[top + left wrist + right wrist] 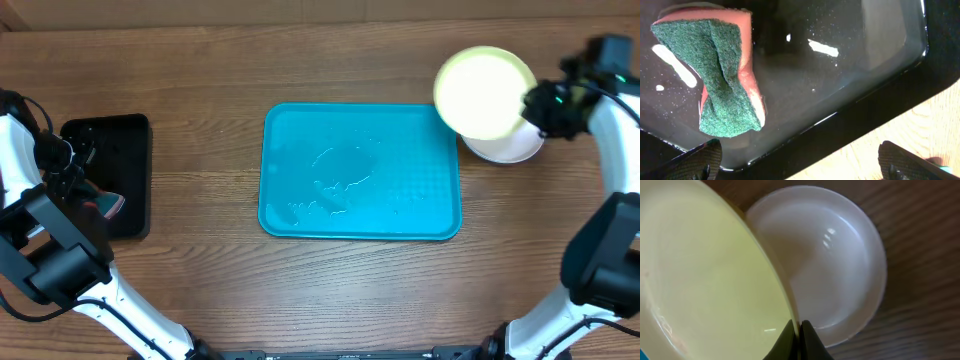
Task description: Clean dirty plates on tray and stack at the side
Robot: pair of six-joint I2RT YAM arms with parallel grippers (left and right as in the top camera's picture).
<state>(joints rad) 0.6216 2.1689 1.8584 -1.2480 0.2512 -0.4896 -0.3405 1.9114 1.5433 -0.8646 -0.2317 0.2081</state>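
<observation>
The yellow-green plate (482,92) was held tilted at the upper right of the overhead frame, its rim pinched by the clenched right gripper (799,339). It was partly over the white plate (845,260), which lay on the wood beside the turquoise tray (400,205), itself bare of plates. No aqua plate could be made out. For a clean stack, the held plate would best be levelled, centred over the white one and lowered before being let go. The pinch on the rim was shown by the right wrist view; the left wrist view showed the left gripper (800,162) spread wide, holding nothing, near the sponge (720,75) in the black tray (865,117)
</observation>
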